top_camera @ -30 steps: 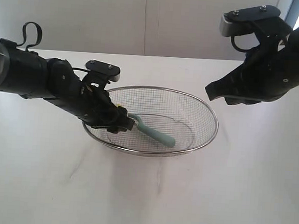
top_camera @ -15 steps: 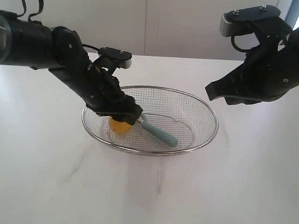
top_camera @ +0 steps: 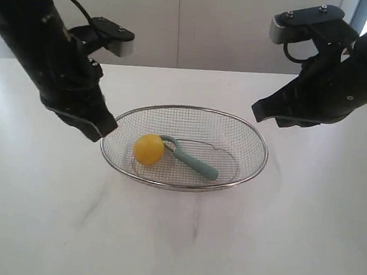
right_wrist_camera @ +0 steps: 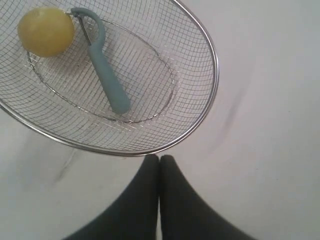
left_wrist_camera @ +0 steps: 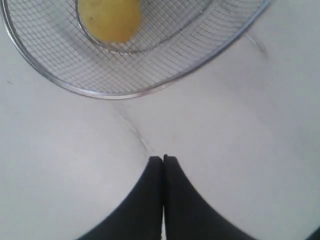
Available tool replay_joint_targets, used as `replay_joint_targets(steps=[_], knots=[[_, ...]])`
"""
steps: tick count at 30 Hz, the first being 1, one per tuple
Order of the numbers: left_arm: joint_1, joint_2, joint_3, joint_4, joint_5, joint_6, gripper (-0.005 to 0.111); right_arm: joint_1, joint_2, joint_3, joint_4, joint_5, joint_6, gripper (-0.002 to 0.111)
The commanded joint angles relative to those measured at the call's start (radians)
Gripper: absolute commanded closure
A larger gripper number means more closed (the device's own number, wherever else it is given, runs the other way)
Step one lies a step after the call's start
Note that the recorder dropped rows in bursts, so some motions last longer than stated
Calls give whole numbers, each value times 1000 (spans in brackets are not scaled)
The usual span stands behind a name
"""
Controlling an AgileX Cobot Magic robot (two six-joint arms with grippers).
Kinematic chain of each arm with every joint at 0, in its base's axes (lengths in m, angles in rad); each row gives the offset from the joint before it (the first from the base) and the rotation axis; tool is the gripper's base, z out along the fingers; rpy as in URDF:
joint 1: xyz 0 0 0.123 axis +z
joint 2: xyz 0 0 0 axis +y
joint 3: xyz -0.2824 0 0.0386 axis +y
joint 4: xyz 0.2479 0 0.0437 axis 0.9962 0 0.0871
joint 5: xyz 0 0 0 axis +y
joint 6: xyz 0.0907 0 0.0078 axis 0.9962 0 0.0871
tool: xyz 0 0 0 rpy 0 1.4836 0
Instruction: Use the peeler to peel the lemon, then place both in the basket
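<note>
Since lemon (top_camera: 148, 149) and peeler (top_camera: 194, 162) both lie in the basket (top_camera: 259, 143), I'd call placing done, though whether it's peeled I can't tell; left gripper (left_wrist_camera: 163, 159) and right gripper (right_wrist_camera: 159, 157) hang clear, jaws together, empty.

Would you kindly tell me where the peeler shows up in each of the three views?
Exterior view: peeler lies in the basket, head beside the lemon.
Left wrist view: not in it.
Right wrist view: peeler in the basket, head beside the lemon.
Shared landmark: the lemon, visible in all three.
</note>
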Motion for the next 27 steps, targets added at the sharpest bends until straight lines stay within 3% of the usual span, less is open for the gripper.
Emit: replay_joint_targets(steps=[1, 6, 17, 22, 27], knots=[[-3, -152, -4, -61, 144, -9, 107, -2, -9, 4, -4, -15, 6, 108], [-3, -369, 39, -180, 142, -9, 107, -2, -9, 4, -4, -13, 6, 108], [-3, -865, 325, -367, 103, -20, 107, -2, -9, 4, 4, -15, 6, 108], [-3, -955, 437, -372, 53, -20, 107, -2, -9, 4, 45, -17, 6, 108], [-3, -955, 456, -332, 46, -14, 107, -2, -9, 4, 53, -15, 6, 108]])
